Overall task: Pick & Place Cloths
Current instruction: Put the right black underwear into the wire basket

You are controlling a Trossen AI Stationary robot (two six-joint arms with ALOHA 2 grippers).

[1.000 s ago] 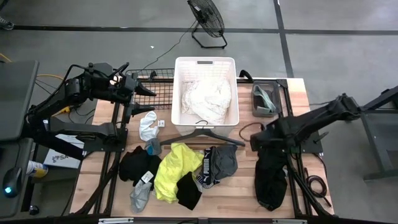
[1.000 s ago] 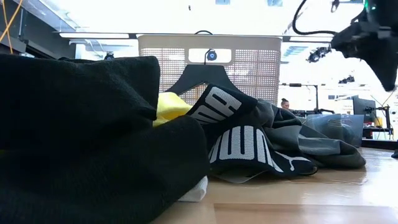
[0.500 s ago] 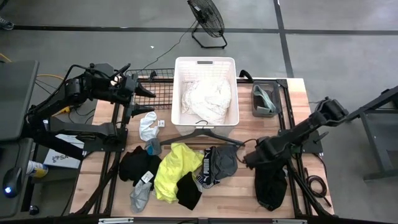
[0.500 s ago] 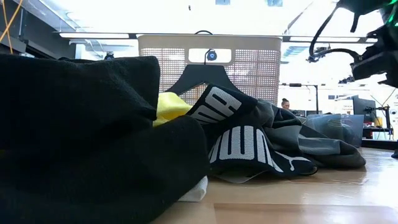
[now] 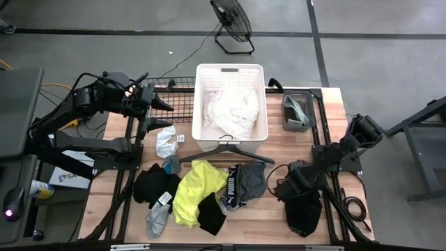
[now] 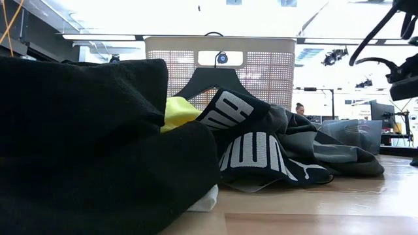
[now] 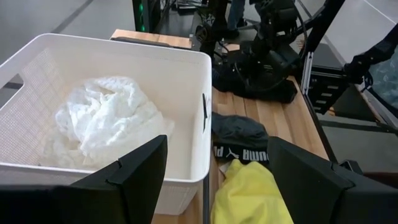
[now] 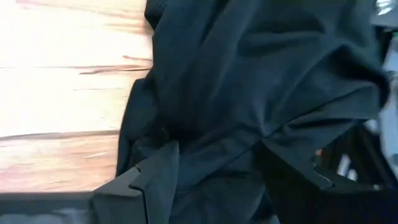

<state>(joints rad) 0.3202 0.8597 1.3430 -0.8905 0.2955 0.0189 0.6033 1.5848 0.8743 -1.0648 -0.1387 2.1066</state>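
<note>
The left hand (image 5: 166, 103) waits with fingers apart off the bench's (image 5: 272, 215) far left corner beside the basket (image 5: 231, 71) holding the white lacy cloth (image 5: 230, 111), the loose cloths (image 5: 198, 192) lie mid-bench, and the right hand (image 5: 279, 189), fingers apart, hovers over a black garment (image 5: 304, 209).

Hanger (image 5: 224, 151) blocks basket (image 5: 231, 72) front; bare table (image 5: 275, 143) right of it.

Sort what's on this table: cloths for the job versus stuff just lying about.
Job:
white lacy cloth in the basket
neon yellow cloth
black cloth under the right hand
small white cloth

Lying about:
clothes hanger
white basket
floor fan
</note>
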